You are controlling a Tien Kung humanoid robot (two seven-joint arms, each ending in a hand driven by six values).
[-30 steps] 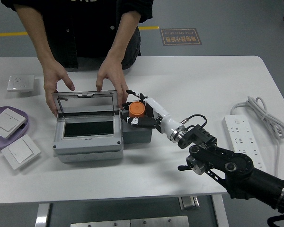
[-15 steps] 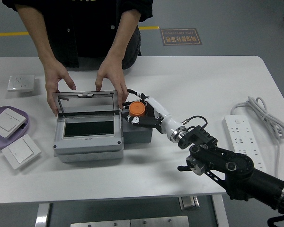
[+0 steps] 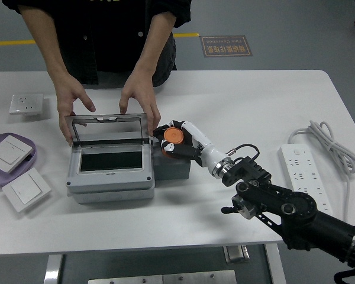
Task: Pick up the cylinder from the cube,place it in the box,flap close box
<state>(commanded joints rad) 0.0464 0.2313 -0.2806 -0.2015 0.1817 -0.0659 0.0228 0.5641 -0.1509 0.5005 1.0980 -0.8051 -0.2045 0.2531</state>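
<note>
The right hand [image 3: 178,142] has its fingers curled around the orange cylinder [image 3: 173,136], which sits tilted on the grey cube [image 3: 174,168]. So the pick looks nearly done; placing it and shutting the flap are left. Just left of the hand the box [image 3: 109,171] stands open, its lid [image 3: 106,125] held upright by a person's hands [image 3: 139,94]. The way across looks short and clear, over the box's near wall.
</note>
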